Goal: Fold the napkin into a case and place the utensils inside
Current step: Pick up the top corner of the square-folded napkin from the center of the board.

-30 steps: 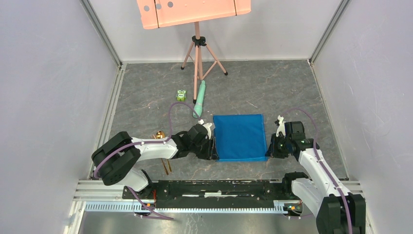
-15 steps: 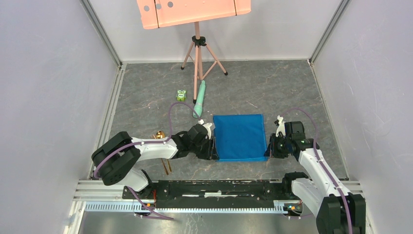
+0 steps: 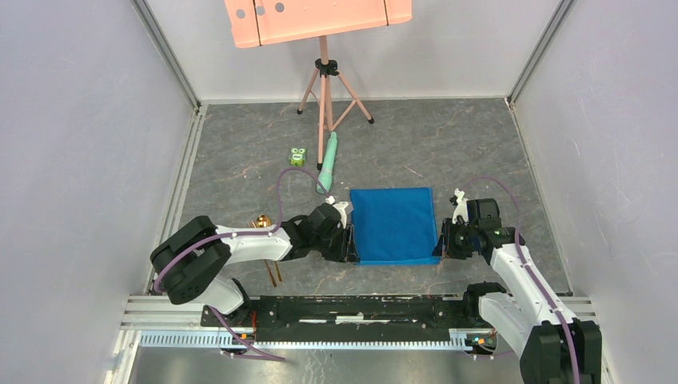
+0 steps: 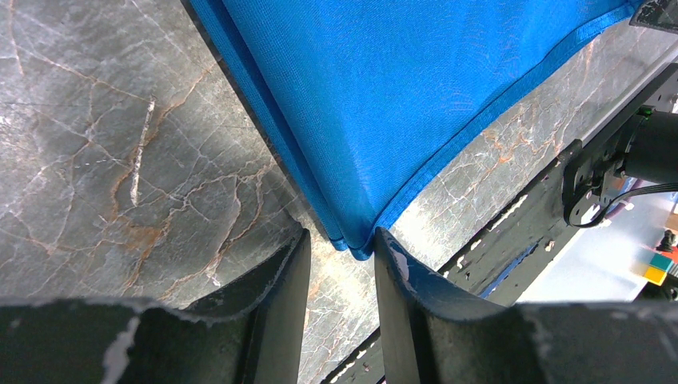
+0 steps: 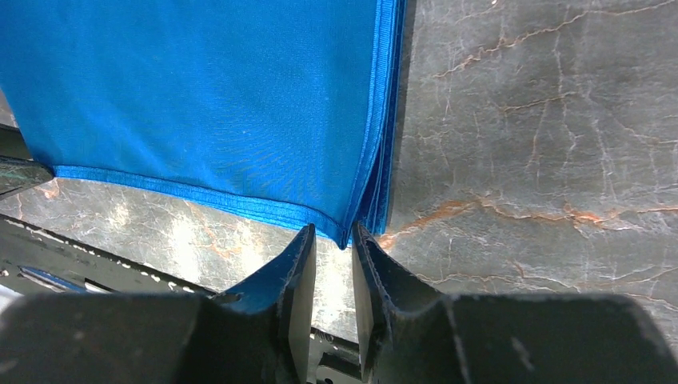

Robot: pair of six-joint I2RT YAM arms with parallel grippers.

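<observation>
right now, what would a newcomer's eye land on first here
The bright blue napkin stands out most, lying folded flat in the middle of the grey table. The left hand and right hand sit at its two near corners, jaws slightly apart. A salmon-pink board on a tripod stands at the far end.

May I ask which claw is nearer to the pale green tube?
Left. The left claw is at the near-left corner of the napkin, near the tube; the right claw is at the near-right corner.
</observation>
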